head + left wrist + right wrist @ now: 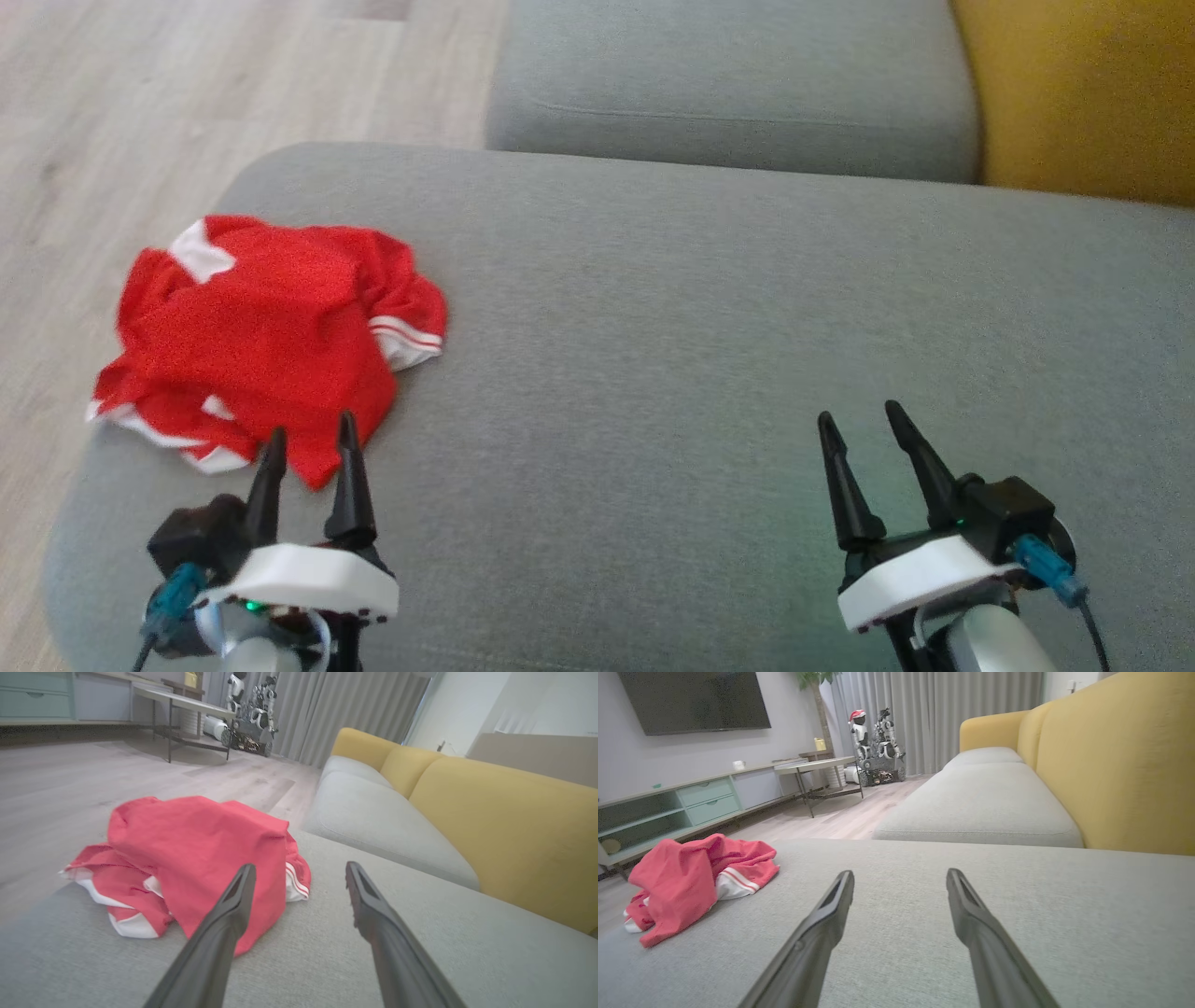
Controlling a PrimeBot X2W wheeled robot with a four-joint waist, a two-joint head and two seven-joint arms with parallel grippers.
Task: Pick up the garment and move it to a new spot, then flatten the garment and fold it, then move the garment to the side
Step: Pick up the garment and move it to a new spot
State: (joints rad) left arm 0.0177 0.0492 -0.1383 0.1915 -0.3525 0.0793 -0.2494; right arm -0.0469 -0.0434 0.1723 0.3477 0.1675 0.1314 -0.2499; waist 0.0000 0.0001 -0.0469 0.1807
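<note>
Left gripper (313, 425) and right gripper (859, 412), both wide open.
Left one sits near left, two dark fingers (352, 485) spread and pointing far; right one sits near right, fingers equally parted, leaning a touch leftward.

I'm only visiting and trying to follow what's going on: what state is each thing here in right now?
garment: crumpled in a heap on the seat cushion, not held, not yet flattened or folded.
left gripper: jaws open, empty, at the garment's near edge.
right gripper: jaws open, empty, over a bare part of the seat cushion, well apart from the garment.
</note>
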